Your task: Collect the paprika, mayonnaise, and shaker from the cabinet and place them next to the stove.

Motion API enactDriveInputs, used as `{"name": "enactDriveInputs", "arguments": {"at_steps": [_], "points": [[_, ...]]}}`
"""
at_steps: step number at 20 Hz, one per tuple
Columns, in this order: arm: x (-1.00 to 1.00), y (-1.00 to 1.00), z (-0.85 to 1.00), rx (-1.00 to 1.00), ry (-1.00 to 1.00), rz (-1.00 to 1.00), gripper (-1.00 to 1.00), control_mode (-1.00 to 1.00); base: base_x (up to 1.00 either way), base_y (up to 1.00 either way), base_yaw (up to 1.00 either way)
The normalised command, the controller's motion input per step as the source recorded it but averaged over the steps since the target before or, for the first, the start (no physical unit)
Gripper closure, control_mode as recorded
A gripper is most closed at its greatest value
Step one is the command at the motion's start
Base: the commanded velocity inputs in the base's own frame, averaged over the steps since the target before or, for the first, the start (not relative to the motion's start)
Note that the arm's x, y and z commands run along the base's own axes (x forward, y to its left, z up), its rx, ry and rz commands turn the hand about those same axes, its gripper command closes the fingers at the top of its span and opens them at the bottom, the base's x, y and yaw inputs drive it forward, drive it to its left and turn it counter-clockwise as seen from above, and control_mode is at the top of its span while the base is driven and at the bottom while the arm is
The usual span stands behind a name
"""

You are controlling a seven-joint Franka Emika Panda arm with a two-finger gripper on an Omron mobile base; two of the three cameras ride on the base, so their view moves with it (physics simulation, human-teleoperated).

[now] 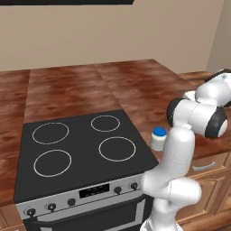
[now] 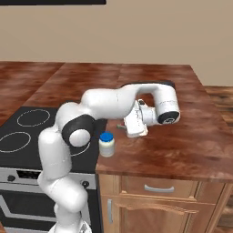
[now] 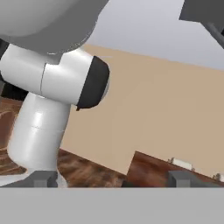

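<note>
mayonnaise (image 1: 159,138) stands upright on the wooden counter (image 2: 182,141), just beside the right edge of the stove (image 1: 81,149), near the front edge. my gripper (image 2: 125,126) hangs low over the counter near the jar, apart from it, fingers spread wide, nothing between them.

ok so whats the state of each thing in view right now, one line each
mayonnaise: upright, blue lid on, on the counter beside the stove
stove: cooktop bare, nothing on its four rings
gripper: open, holding nothing, level above the counter, apart from the jar
drawer: shut
</note>
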Motion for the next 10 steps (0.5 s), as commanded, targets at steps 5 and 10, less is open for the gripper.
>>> {"name": "enactDriveInputs", "arguments": {"at_steps": [5,10], "points": [[-0.93,0.44,0.58,0.0,-0.1,-0.17,-1.0,-1.0,0.0,0.0,0.0],[-0.83,0.78,0.37,-0.01,-0.1,-0.21,-1.0,-1.0,0.0,0.0,0.0]]}}
